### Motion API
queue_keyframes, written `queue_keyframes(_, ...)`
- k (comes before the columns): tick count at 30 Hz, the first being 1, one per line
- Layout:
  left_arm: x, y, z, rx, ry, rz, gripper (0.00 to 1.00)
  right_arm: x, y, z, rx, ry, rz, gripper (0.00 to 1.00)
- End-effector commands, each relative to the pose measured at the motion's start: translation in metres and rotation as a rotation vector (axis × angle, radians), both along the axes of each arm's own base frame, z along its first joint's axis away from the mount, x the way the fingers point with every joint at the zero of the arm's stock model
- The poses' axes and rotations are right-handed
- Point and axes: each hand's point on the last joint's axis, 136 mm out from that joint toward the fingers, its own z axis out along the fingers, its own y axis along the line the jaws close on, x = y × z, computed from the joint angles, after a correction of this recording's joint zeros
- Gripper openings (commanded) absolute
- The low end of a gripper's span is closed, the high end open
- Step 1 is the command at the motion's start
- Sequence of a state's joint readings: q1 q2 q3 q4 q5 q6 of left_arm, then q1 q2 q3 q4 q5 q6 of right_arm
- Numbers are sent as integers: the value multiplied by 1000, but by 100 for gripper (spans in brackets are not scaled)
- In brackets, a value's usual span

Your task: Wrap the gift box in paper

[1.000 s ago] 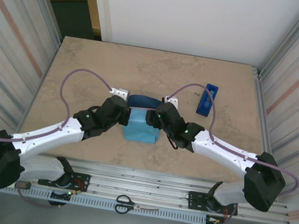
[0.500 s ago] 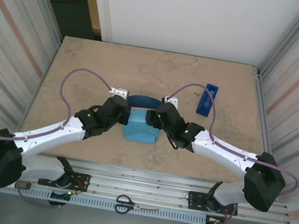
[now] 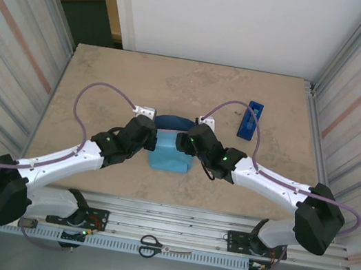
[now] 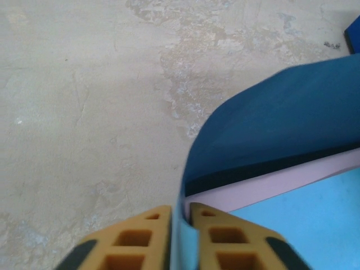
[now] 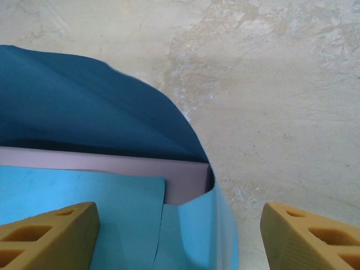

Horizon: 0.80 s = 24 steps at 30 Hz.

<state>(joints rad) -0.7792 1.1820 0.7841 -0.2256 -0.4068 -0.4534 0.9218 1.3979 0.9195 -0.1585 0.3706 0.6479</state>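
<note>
Comparing with a second before, found little moved: kept both arms at the box (image 5: 180, 180), one either side. Noted the dark flap behind the box standing in the same arc as before, and only the left gripper (image 4: 180, 209) shifted a shade. Found the box under the paper (image 3: 171, 156), pink rim bare along its far edge, light face of the paper folded over its top, dark face curling up behind. Found left fingers (image 4: 135, 242) nearly together at the box's left side, a paper edge standing in the slit; could not tell whether pinched or just let go. Found the right gripper (image 5: 177, 216) spread wide at the box's right corner, gripping nothing, a loose fold of paper between its tips. Spotted a tape dispenser (image 3: 251, 119) well right of and behind the box, untouched. Judged the top fold laid but unsecured, side and rear flaps not yet closed, taping likely due soon.
</note>
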Motion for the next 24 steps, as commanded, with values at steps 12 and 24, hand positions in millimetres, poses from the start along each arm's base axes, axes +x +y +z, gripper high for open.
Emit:
queue_keyframes(12, 9, 4, 33, 19, -76, 17, 7, -18, -24, -35, -156, 94, 4, 75)
queue_keyframes(24, 11, 5, 48, 27, -101, 13, 0, -18, -24, -34, -154, 93, 5, 75)
